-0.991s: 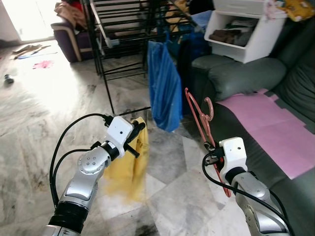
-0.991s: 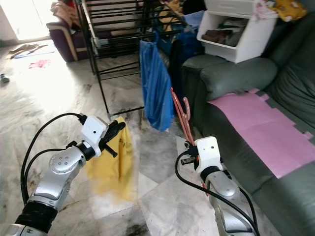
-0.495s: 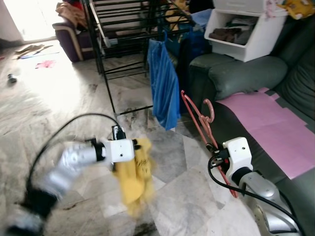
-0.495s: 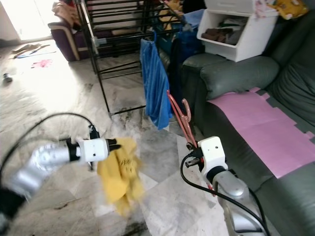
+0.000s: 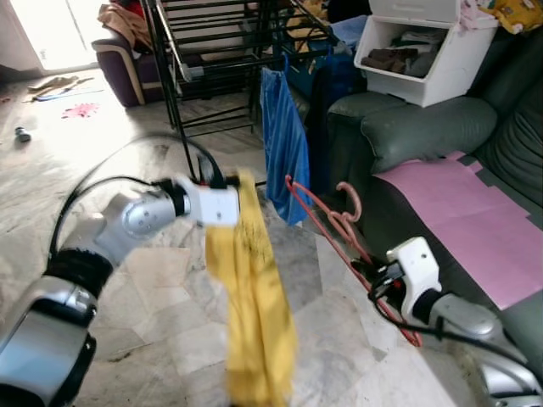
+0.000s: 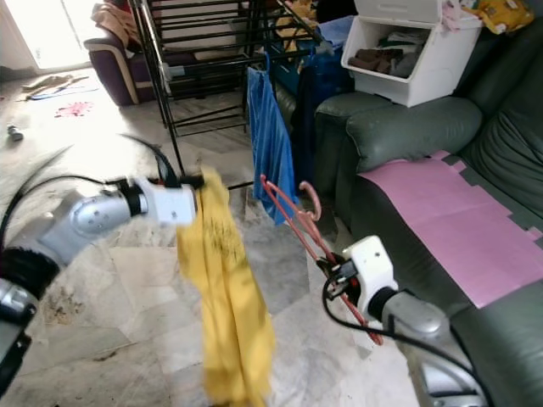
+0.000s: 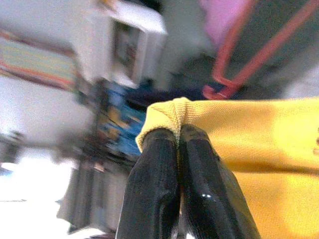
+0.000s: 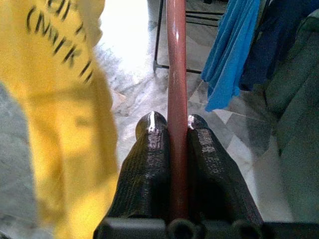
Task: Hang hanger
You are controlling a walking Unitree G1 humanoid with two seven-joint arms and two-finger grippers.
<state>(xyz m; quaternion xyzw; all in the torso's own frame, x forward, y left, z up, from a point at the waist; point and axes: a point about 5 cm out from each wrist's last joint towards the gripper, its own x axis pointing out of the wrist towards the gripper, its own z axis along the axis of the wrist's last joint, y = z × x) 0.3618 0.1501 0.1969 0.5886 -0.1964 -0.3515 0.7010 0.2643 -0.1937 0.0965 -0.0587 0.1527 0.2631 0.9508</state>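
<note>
Left pincer [image 7: 178, 144], clenched on the yellow shirt [image 5: 250, 297], had swung it right, beside the red hanger [image 5: 327, 222] clamped in the right pincer [image 8: 173, 130]: dressing precedes hanging.

My arms are silver with ribbed black collars, white boxy wrists trailing looped black cables, and glossy long black fingers [image 8: 152, 164].
</note>
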